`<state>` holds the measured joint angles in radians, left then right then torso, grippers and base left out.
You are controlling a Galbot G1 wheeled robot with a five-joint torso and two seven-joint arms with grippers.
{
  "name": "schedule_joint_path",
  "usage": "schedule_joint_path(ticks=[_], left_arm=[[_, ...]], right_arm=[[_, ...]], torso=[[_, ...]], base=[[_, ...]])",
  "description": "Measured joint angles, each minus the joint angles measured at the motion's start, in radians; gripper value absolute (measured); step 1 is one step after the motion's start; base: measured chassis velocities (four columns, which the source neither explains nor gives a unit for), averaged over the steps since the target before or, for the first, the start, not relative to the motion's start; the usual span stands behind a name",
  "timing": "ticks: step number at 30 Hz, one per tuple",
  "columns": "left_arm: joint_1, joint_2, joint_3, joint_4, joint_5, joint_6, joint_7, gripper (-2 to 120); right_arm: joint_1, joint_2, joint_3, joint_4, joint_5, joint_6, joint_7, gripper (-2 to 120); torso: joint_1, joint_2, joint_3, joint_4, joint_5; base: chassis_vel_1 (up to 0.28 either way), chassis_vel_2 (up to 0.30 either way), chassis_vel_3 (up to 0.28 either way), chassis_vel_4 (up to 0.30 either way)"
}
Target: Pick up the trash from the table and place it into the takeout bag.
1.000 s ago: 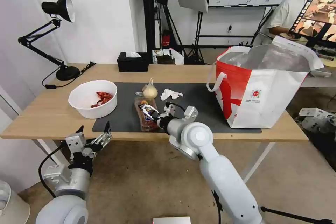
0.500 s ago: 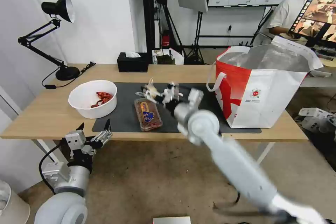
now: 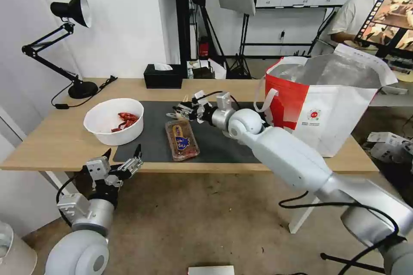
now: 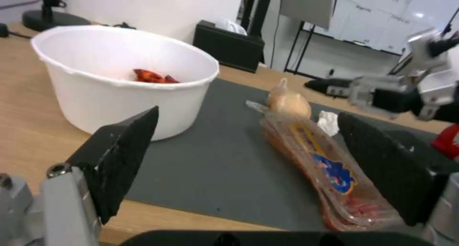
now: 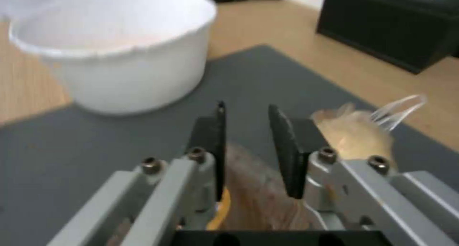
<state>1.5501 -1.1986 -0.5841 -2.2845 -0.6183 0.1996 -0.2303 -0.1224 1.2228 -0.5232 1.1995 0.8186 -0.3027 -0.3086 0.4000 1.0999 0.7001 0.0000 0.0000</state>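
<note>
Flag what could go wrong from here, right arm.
1. The right tool hangs narrowly open beside the knotted bag, above the tray; it may nudge either instead of gripping.
2. The right forearm lies across the mat, close to the takeout bag and its handle; a swing could snag it.
The left tool is moving slowly, open, at the table's front edge.

Arm shells: glossy white, rounded, with silver-grey joint collars.
Right gripper [image 5: 246, 149]: grey metal finger mounts, flat black pads [image 5: 284, 151], dark hex screws (two on each mount).
Left gripper [image 4: 249, 163]: black wedge-shaped pads [image 4: 122, 152] on grey mounts.
Cables: black, looping beside both forearms.
</note>
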Motion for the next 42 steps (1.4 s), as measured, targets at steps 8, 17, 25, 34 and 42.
schedule_joint_path(ticks=[8,17,25,34,42], left_arm=[[-0.016,0.006,0.012,-0.001,-0.128,0.045,0.001,100],[-0.052,0.028,0.029,0.016,-0.25,0.088,0.002,100],[-0.089,0.043,0.05,0.035,-0.419,0.151,-0.002,100],[-0.13,0.048,0.06,0.087,-0.569,0.166,-0.035,100],[-0.147,0.051,0.07,0.108,-0.586,0.167,-0.044,100]], right_arm=[[0.023,0.042,-0.026,-0.104,-0.015,0.02,-0.16,0],[0.015,0.059,-0.031,-0.147,-0.019,0.02,-0.183,0],[0.006,0.065,-0.031,-0.152,-0.027,0.02,-0.189,0],[-0.006,0.062,-0.035,-0.155,-0.035,0.02,-0.191,0],[-0.008,0.055,-0.036,-0.151,-0.034,0.021,-0.191,0]], torso=[[0.0,0.0,0.0,0.0,-0.0001],[0.0,0.0,0.0,0.0,0.0],[0.0,0.0,0.0,-0.0001,0.0],[0.0,0.0,0.0,0.0,0.0],[0.0,0.0,0.0,0.0,0.0]], base=[[0.0,0.0,0.0,0.0],[0.0,0.0,0.0,0.0],[0.0,0.0,0.0,0.0],[0.0,0.0,0.0,0.0],[0.0,0.0,0.0,0.0]])
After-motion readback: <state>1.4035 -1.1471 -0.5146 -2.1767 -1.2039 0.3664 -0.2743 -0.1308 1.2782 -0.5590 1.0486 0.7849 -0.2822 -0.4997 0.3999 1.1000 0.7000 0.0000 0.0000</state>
